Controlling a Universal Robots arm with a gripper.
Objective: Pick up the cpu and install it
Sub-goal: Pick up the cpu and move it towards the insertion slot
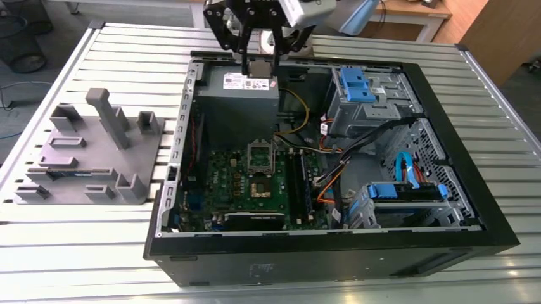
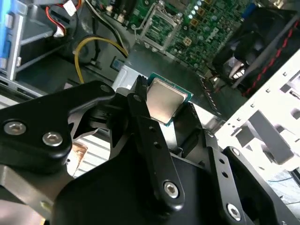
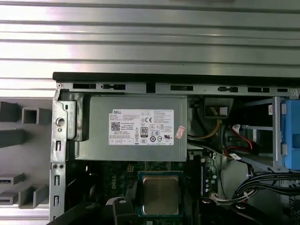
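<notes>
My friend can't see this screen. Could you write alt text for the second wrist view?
A black gripper holds the cpu, a small silvery square chip. Beyond it lies an open computer's green board with its metal-framed socket.

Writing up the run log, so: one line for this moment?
gripper: shut on cpu | location: over open computer case, by power supply | cpu: not in socket
</notes>
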